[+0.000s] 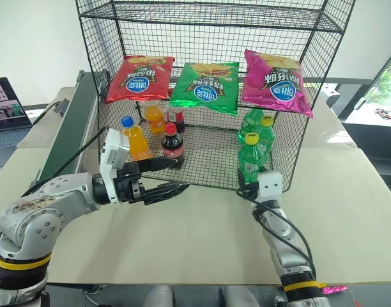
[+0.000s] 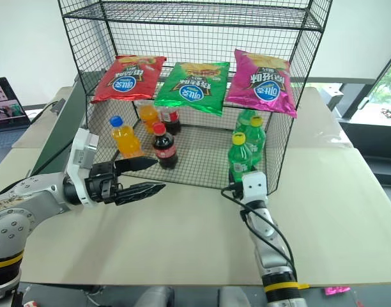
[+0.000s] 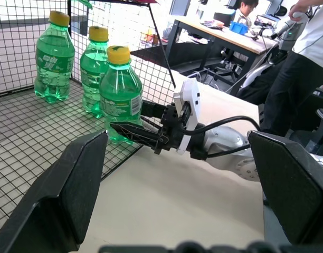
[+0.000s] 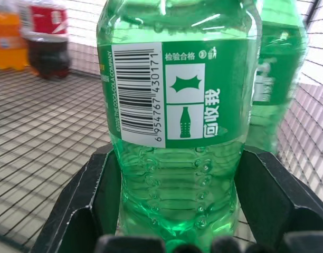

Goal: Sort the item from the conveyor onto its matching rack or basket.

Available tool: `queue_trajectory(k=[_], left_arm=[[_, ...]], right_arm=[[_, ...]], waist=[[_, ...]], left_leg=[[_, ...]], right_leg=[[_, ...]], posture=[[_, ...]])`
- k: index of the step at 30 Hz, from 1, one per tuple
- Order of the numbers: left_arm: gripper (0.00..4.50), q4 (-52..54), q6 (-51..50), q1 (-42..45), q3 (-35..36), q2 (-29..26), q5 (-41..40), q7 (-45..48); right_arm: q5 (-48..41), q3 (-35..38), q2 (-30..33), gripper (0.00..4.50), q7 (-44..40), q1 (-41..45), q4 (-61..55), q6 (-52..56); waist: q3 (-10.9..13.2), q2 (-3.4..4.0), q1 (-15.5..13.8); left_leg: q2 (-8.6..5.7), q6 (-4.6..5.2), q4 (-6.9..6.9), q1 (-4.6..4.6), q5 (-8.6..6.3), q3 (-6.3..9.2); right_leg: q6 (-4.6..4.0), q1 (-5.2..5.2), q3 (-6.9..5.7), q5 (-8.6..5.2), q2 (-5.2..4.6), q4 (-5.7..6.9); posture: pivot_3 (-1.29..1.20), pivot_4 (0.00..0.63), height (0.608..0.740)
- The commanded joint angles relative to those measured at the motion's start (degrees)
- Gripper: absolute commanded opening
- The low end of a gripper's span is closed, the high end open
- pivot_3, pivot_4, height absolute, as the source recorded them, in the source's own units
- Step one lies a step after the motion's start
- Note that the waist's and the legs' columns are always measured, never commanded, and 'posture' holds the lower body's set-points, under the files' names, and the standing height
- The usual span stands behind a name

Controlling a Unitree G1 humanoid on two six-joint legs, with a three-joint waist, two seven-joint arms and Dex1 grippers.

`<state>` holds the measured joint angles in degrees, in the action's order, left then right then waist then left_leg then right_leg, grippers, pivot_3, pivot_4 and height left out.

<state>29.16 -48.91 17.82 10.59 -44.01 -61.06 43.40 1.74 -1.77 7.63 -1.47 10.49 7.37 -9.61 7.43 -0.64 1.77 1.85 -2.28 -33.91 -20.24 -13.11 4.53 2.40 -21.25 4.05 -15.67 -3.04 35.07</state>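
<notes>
Laptop (image 1: 4, 112): sits at the far left, on a separate surface beside the tabletop (image 1: 202, 236).

Conveyor (image 1: 71, 131): runs along the left edge of the tabletop, passing the left side of the rack (image 1: 208, 96). Its dark green belt carries nothing in the visible stretch.

Left end effector (image 1: 158, 177): hovers above the tabletop just in front of the rack's left front corner, pointing to the right. Its two black fingers are spread wide, and nothing is between them.

Rack, bottom tier, left part: two orange-drink bottles (image 1: 135, 138) and two cola bottles (image 1: 172, 146) stand upright, one of each in front and one behind.

Rack, middle level: three snack bags hang in a row at the front, red (image 1: 139, 79), green (image 1: 205, 86) and magenta (image 1: 276, 82).

Rack, bottom tier, right part: three green bottles with yellow caps stand upright close together. The front one, the item (image 1: 250, 161), stands at the front edge of the tier near the right corner. The other two (image 3: 55, 58) stand just behind it.

Right end effector (image 4: 177, 195): reaches forward from the tabletop into the rack's front opening. Its fingers are closed on the lower body of the item, one on each side, below the label.

People (image 3: 304, 58): in the left wrist view one sits at a desk well behind the tabletop, and another stands nearer.
</notes>
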Motion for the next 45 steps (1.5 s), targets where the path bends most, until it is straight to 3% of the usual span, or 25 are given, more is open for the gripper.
queue_trajectory(k=[1,9,10,12,28,45], left_arm=[[4.50,0.3,1.3,2.4,0.2,0.6,-0.3,0.7],[4.50,-0.1,1.2,2.7,-0.3,0.7,0.4,1.9],[4.50,-0.1,1.2,2.7,-0.3,0.7,0.5,2.0],[4.50,-0.2,1.2,2.8,-0.4,0.8,0.7,2.1],[4.50,-0.4,1.6,2.7,-0.9,1.1,2.4,2.9],[4.50,0.9,1.5,-2.1,-1.1,1.0,7.2,0.2]], right_arm=[[1.0,1.4,-0.7,2.80,2.0,2.1,1.0,-6.5],[-0.1,2.3,-1.4,2.80,2.0,3.4,4.7,-9.2],[-0.2,2.5,-1.5,3.84,2.0,3.5,4.7,-9.1],[-0.2,2.7,-1.6,4.48,1.9,3.4,4.7,-9.1],[-2.7,2.7,-1.8,4.49,-1.2,-1.9,-3.8,-5.0],[-12.8,4.9,5.6,4.49,-10.3,-15.1,-37.7,21.2]], waist=[[0.0,0.01,0.0],[0.0,0.06,0.6],[0.0,0.06,0.6],[0.0,0.07,0.6],[-0.1,0.11,0.4],[-0.1,0.16,0.3]], left_leg=[[0.00,0.00,0.00,0.00,0.00,0.00],[0.00,0.01,0.00,0.03,0.00,0.01],[0.00,0.01,0.00,0.03,0.00,0.01],[-0.01,0.01,-0.01,0.03,0.00,0.01],[-0.01,0.01,-0.03,0.04,0.00,0.02],[-0.01,0.01,-0.06,0.05,0.00,0.02]], right_leg=[[0.00,0.00,-0.01,0.00,0.00,0.01],[-0.01,0.05,0.00,0.01,0.00,0.05],[-0.01,0.05,0.00,0.01,0.00,0.06],[-0.01,0.05,0.00,0.01,0.00,0.05],[-0.01,0.10,0.00,0.01,-0.01,0.04],[0.10,0.11,0.01,-0.06,0.00,0.07]], posture=[[0.00,0.150,0.738],[0.00,0.150,0.738],[0.00,0.150,0.738],[0.00,0.150,0.738],[0.00,0.150,0.738],[0.00,0.150,0.738]])
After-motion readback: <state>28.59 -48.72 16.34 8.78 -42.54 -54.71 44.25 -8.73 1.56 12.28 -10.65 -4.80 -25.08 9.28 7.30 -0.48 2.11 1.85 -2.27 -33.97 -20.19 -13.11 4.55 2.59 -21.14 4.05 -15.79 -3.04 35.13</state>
